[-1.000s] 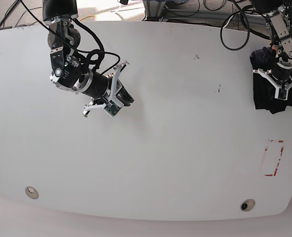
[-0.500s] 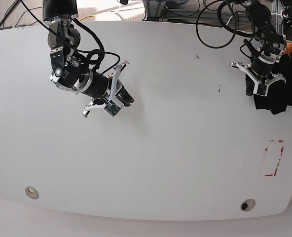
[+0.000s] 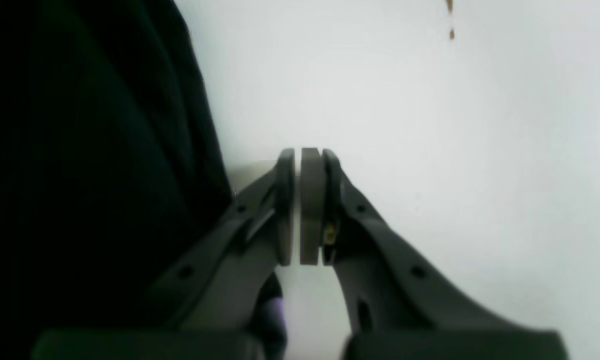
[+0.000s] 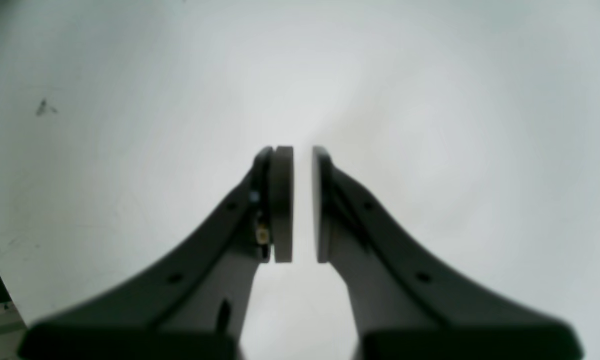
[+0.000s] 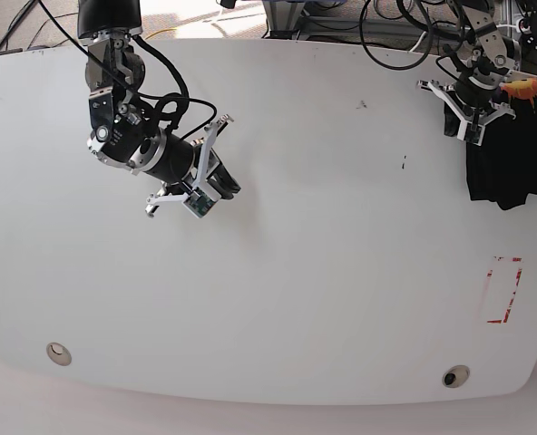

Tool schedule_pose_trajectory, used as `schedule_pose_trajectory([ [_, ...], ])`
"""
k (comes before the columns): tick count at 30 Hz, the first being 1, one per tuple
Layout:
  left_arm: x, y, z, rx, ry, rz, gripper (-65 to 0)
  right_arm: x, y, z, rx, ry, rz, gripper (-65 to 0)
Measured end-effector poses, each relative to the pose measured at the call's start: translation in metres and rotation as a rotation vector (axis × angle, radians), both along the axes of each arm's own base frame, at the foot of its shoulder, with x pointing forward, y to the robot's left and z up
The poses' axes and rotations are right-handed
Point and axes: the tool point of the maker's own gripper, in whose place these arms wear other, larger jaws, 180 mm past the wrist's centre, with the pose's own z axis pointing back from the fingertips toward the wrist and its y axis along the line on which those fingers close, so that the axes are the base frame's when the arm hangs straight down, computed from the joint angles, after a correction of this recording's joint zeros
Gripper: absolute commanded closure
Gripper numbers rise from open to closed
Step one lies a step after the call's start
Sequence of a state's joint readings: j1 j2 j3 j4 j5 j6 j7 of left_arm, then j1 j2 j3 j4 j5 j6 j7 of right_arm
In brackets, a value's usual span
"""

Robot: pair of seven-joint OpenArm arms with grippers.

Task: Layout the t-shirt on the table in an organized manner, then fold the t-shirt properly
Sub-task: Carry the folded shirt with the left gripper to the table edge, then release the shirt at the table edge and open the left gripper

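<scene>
At the far right edge of the large white smooth table, the black cloth t-shirt lay bunched in a heap. Just beside it, the left gripper had its pads pressed together and held nothing. Well apart, over bare tabletop, the right gripper kept only a narrow gap, empty as well.

The large white smooth table carries a crumpled black cloth t-shirt just beside the left claw, and a red tape rectangle lies below it.
</scene>
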State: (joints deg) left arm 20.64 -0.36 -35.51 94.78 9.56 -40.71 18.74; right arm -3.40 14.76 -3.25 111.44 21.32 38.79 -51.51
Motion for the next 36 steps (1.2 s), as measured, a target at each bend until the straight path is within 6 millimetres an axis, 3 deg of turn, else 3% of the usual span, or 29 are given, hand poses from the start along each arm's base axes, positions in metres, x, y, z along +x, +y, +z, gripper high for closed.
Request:
schedule_pose_trajectory([
  [4,-0.009,0.032,-0.002,0.034,0.020,0.057,0.0,0.000,-0.002,0.000,-0.004,0.000,-0.002,-5.7],
  [9,-0.002,0.066,-0.001,0.054,0.012,0.099,0.0,0.000,-0.001,0.000,-0.001,-0.001,-0.002,-5.7],
  [16,0.002,0.093,0.000,0.074,0.020,0.130,0.0,0.000,-0.001,0.000,-0.001,-0.001,-0.002,-5.7],
  [21,0.002,0.094,0.002,0.077,0.025,0.134,0.0,0.000,-0.001,0.000,-0.002,-0.001,-0.002,-5.7],
  [27,0.014,0.086,0.019,0.069,-0.031,0.117,0.0,0.000,0.000,0.000,0.001,-0.001,-0.002,-5.7],
  [36,0.053,0.060,0.028,0.020,-0.109,0.074,0.0,0.000,0.000,0.001,0.004,-0.001,-0.002,-5.7],
])
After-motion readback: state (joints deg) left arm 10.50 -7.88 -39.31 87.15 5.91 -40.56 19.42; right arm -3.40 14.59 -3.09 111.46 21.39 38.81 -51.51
